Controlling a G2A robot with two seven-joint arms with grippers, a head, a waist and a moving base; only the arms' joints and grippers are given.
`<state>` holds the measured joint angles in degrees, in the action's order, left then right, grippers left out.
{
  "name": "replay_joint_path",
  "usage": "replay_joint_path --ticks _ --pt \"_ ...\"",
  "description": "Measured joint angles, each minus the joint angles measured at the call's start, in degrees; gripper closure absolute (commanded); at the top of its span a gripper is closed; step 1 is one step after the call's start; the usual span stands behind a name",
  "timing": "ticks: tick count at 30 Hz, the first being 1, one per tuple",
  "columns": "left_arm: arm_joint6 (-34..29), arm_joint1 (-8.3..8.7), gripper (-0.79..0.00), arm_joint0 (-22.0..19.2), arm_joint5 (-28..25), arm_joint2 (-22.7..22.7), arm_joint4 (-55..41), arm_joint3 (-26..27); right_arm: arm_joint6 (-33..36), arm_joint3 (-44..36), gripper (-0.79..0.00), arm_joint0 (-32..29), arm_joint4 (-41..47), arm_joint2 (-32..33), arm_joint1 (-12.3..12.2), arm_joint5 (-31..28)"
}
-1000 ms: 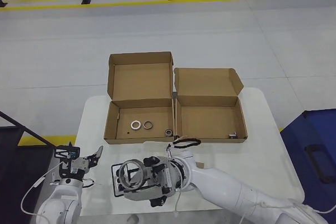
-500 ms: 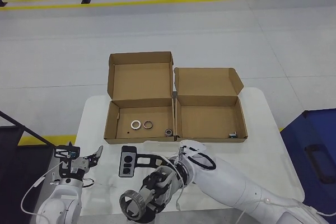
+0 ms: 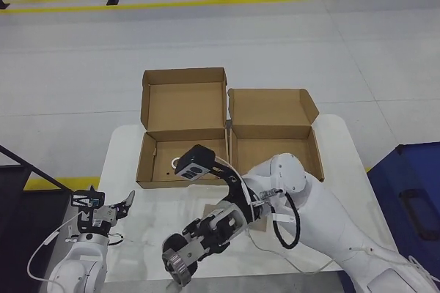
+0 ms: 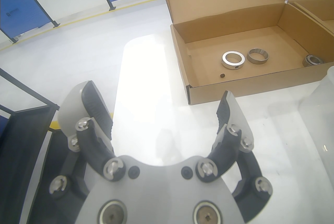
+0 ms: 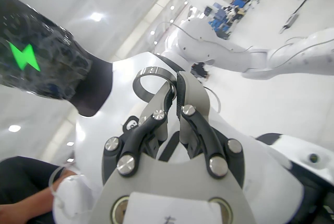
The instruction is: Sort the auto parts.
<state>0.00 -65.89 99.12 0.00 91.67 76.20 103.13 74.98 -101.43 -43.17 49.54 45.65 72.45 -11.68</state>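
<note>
My right gripper [image 5: 174,81] is shut on the rim of a dark metal ring [image 5: 152,72] and is turned up toward the robot's body. From above, this gripper [image 3: 182,262] and the ring [image 3: 176,266] hang over the table's front edge. My left gripper [image 4: 161,97] stands open with nothing in it over the table's front left part [image 3: 121,205]. The left cardboard box [image 4: 182,52] holds a silver collar ring [image 4: 233,60], a steel race [image 4: 257,56], a small bearing [image 4: 313,60] and a tiny black screw [image 4: 222,75].
A second open cardboard box [image 3: 275,157] stands against the left box [image 3: 150,165] on the white table [image 3: 132,220]. The right arm's elbow and wrist cross the table's middle and overlap both boxes' front walls. Both lids stand up at the back.
The right arm has twisted. Its gripper with the ring swung from the table's front middle down to the front edge, and its wrist rose over the left box. The left arm stayed still.
</note>
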Motion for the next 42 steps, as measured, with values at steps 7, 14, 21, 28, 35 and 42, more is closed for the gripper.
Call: replay_joint_path --ticks 7,14,21,28,35,42 --pt "0.0 0.00 -0.785 0.0 0.0 0.0 0.0 0.0 0.2 -1.7 0.000 -0.4 -4.4 1.4 -0.2 -3.5" --pt "0.0 0.00 -0.785 0.0 0.0 0.0 0.0 0.0 -1.9 -3.7 0.000 -0.6 -6.4 2.6 -0.1 -5.9" --pt "0.0 0.00 -0.785 0.0 0.0 0.0 0.0 0.0 -7.0 -12.1 0.000 1.0 -16.1 11.6 -0.5 -24.7" --pt "0.0 0.00 -0.785 0.0 0.0 0.0 0.0 0.0 -15.5 -18.5 0.000 -0.5 -26.9 19.4 -1.7 -33.1" --pt "0.0 0.00 -0.785 0.0 0.0 0.0 0.0 0.0 -16.5 -19.0 0.000 -1.0 -28.4 20.1 -1.9 -34.2" --pt "0.0 0.00 -0.785 0.0 0.0 0.0 0.0 0.0 -22.1 -18.6 0.000 -3.2 -18.4 16.1 -1.5 -28.5"
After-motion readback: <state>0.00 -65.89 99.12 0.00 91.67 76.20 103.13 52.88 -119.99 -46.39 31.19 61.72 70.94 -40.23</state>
